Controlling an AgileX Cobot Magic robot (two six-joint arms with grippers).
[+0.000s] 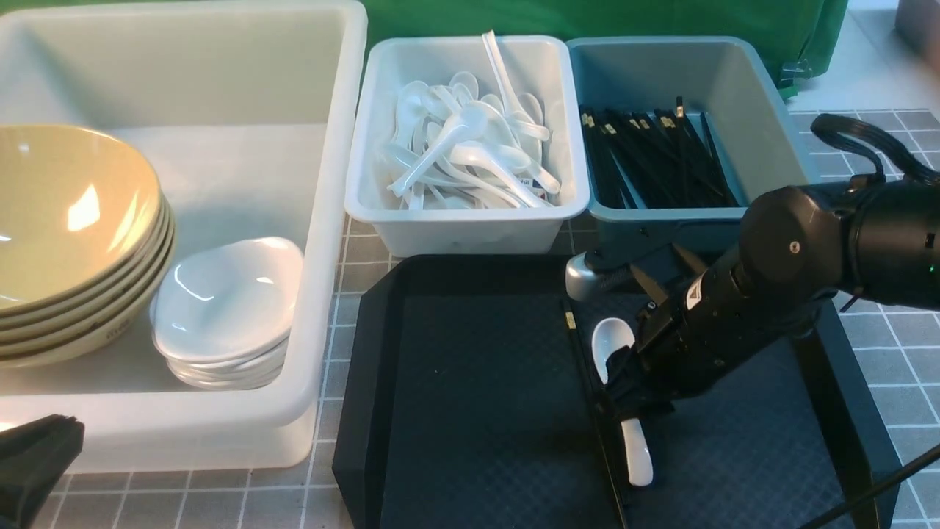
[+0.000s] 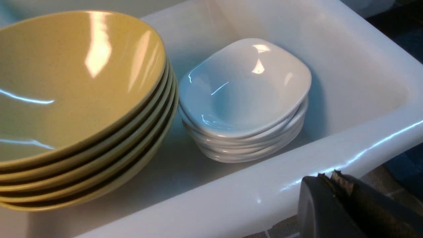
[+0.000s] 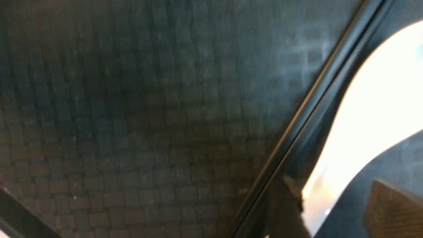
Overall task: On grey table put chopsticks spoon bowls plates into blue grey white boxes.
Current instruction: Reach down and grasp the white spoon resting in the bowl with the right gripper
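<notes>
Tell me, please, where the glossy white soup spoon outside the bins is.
Front view, right of centre: the spoon lies on the black textured tray, beside a black chopstick, under the right gripper.

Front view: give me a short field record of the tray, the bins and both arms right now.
Black textured tray: one glossy white soup spoon, loose black chopsticks beside it
Large translucent white tub: stacked olive-yellow bowls, stacked small white dishes
Pale grey-white bin: pile of white spoons
Blue-grey bin: bundle of black chopsticks
Right arm: low over the tray's spoon, jaws either side of it, grip unclear
Left arm: by the tub's near corner, jaws shut, empty
</notes>
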